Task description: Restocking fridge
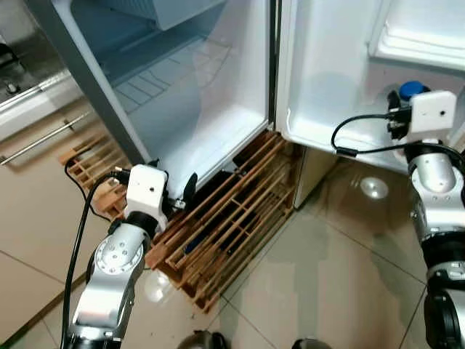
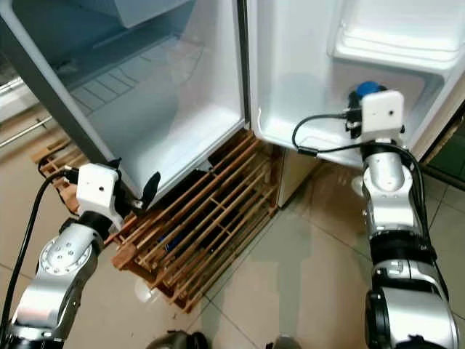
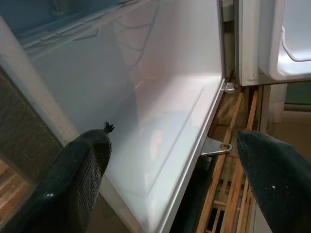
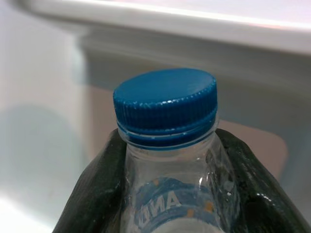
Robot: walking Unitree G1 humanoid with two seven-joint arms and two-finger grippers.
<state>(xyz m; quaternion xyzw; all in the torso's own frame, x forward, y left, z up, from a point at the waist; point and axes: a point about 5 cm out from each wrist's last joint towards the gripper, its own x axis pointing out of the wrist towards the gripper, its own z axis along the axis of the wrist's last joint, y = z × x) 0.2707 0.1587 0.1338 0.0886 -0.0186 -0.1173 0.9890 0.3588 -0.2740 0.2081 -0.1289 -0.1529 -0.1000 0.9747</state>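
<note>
A clear water bottle (image 4: 177,189) with a blue cap (image 4: 165,104) stands upright between my right gripper's black fingers (image 4: 92,194), which are shut on it. In the eye views its blue cap (image 1: 411,89) shows above the right wrist camera, at the lower shelf of the open fridge door (image 1: 327,87). The fridge (image 1: 196,94) stands open with a bare white interior. My left gripper (image 1: 182,196) is low at the fridge's bottom front edge, open, with nothing between its fingers (image 3: 82,170).
A wooden slatted pallet (image 1: 225,225) lies under the fridge and sticks out onto the tiled floor (image 1: 327,291). A cabinet with metal handles (image 1: 40,138) stands to the left. The door's upper shelf (image 1: 421,36) hangs above the bottle.
</note>
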